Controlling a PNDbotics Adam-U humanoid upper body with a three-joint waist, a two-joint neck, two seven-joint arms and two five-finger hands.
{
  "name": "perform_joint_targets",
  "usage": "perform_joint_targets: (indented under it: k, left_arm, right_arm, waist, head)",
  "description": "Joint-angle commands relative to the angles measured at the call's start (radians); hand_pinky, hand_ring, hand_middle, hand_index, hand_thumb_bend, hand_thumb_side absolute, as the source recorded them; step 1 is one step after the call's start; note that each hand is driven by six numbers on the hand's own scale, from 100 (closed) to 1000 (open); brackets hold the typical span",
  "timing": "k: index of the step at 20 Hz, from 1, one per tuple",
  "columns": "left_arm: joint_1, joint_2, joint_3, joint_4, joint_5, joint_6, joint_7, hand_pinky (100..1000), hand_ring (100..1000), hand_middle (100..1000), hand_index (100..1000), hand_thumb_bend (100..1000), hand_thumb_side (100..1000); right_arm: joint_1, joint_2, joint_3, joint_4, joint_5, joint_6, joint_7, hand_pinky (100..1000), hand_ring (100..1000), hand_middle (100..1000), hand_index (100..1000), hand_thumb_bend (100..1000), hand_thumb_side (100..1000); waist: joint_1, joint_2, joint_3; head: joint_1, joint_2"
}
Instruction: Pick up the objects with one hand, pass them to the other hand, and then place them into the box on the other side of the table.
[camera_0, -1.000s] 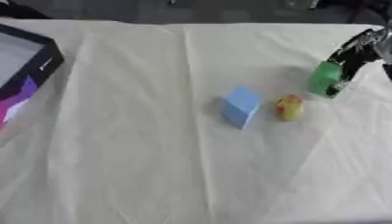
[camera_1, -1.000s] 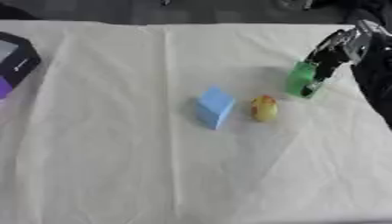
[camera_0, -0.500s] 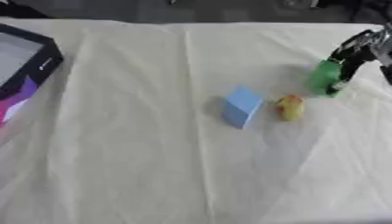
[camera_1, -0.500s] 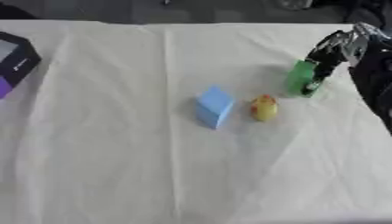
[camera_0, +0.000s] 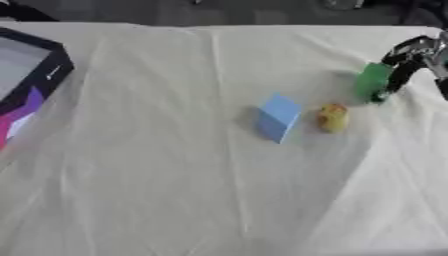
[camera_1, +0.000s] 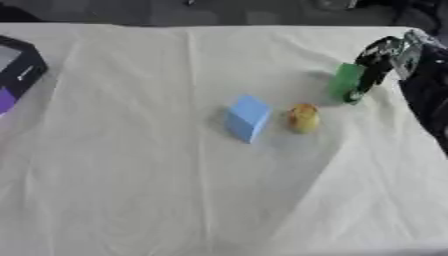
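Note:
A green block-like object (camera_0: 371, 81) stands at the right of the white tablecloth. My right hand (camera_1: 381, 56) comes in from the upper right, its dark fingers (camera_0: 395, 76) curled down round the object's right side. A light blue block (camera_0: 278, 118) lies near the table's middle, with a small yellow rounded object (camera_0: 332, 117) just to its right. Neither touches the hand. The box (camera_0: 33, 82), black-rimmed with purple and pink on its side, sits at the far left edge, partly cut off. My left hand shows in neither view.
The wrinkled tablecloth (camera_0: 175, 190) covers the whole table between the objects and the box. My dark right arm (camera_1: 429, 95) runs along the right edge. Beyond the table's far edge the background is dark.
The right hand's fingers have settled closer round the green object. The cloth and the three objects have shifted slightly upward in the picture. The blue block and yellow object have not moved on the cloth.

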Motion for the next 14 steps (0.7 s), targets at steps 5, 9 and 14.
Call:
perform_joint_targets:
  k: [5, 9, 14]
  left_arm:
    - [-0.002, 0.020, 0.005, -0.015, 0.005, -0.001, -0.003, 971, 782, 722, 674, 100, 790]
    - [-0.002, 0.024, 0.004, -0.017, 0.005, -0.002, -0.003, 972, 782, 723, 674, 100, 787]
    - [-0.004, 0.031, 0.004, -0.020, 0.006, -0.004, -0.003, 971, 783, 723, 673, 100, 781]
  right_arm:
    - [0.028, -0.061, 0.007, -0.192, -0.139, 0.068, -0.052, 741, 688, 507, 504, 177, 100]
    - [0.050, -0.075, 0.012, -0.298, -0.243, 0.092, -0.055, 738, 687, 505, 502, 100, 100]
    - [0.074, -0.076, 0.032, -0.375, -0.423, 0.086, -0.095, 736, 680, 498, 497, 100, 100]
  waist:
    - [0.016, -0.008, 0.001]
    - [0.017, -0.015, 0.002]
    - [0.016, -0.024, 0.005]
  head:
    - [0.022, -0.002]
    - [0.036, -0.002]
    - [0.047, -0.002]
